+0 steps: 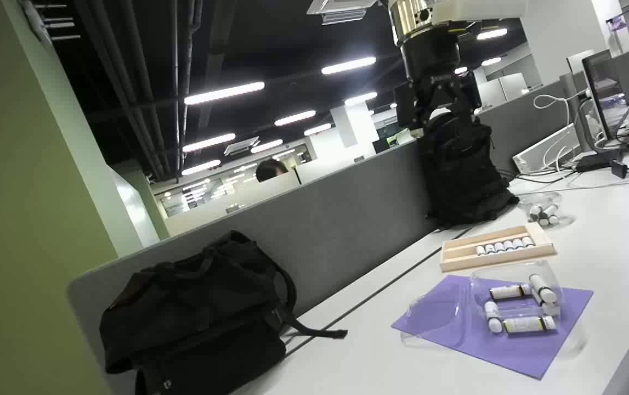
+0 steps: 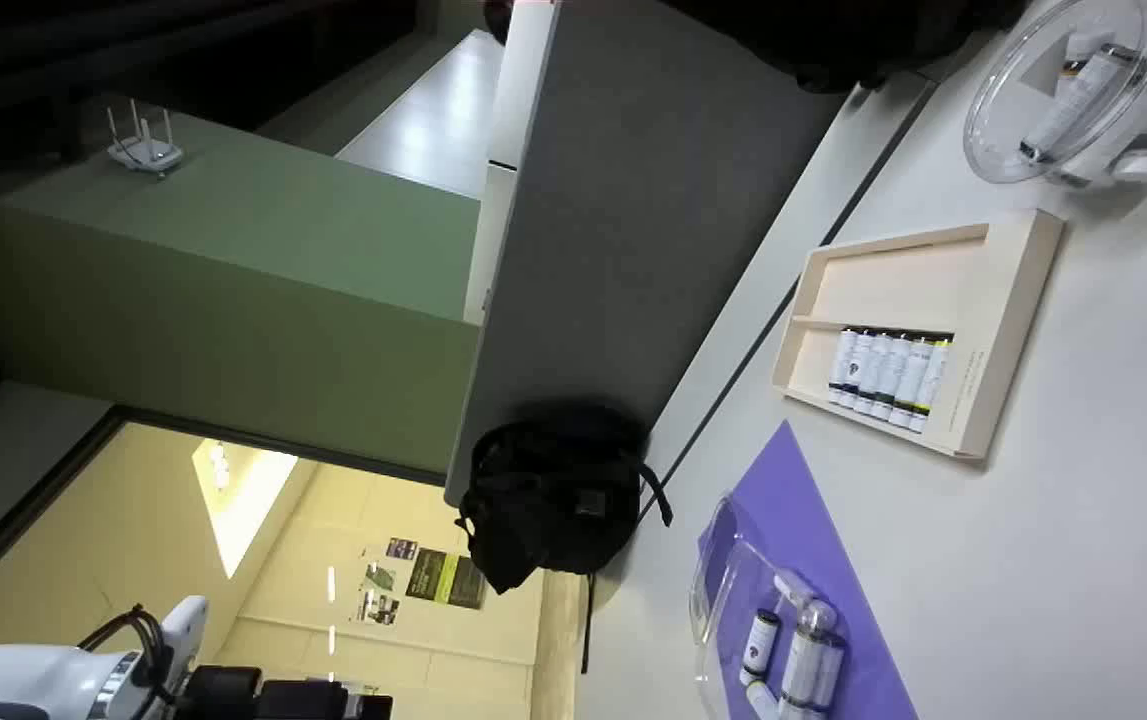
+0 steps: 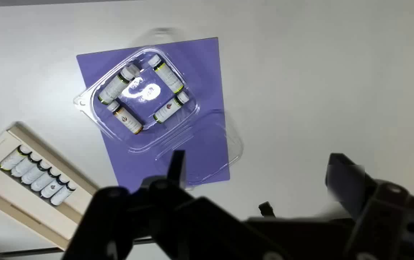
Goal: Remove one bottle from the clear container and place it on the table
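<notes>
On the purple mat [image 3: 207,68]: your clear container [image 3: 149,92], its lid [image 3: 203,148] open and reaching beyond the mat's edge.
Bottles [image 3: 170,77]: at least four are lying inside this container.
Gripper [image 3: 259,162]: well above the mat, spread wide, holding nothing; probably you are at the approach, before any grasp.
One bottle: you should, it seems, come above it, straddle its body crosswise, and descend carefully into the container.
Table [image 3: 300,90]: beside the mat you may then put it down.

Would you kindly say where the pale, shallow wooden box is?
In the wrist view, the box lies lower left on the white table, beside the flat purple mat.
</notes>
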### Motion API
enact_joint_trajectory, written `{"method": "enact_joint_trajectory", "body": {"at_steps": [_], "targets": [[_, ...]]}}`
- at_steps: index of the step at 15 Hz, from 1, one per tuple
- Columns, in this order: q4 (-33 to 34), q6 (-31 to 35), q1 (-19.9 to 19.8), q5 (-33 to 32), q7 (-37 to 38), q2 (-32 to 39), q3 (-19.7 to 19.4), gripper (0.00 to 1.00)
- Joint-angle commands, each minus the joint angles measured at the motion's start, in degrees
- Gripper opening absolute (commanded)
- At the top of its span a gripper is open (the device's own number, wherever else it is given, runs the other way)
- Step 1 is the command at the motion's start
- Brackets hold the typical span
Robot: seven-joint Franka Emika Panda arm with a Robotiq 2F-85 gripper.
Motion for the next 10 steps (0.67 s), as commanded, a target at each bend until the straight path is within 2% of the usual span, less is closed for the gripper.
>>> {"method": "enact_joint_trajectory", "body": {"at_steps": [1,8,10], "targets": [[0.09,-0.07,0.61,-0.44,0.32,0.16,-0.57,1.0],[0.09,-0.07,0.61,-0.44,0.32,0.15,-0.57,1.0],[-0.95,5.89,-1.86,-0.15,4.05,2.53,-0.04,1.0]]}}
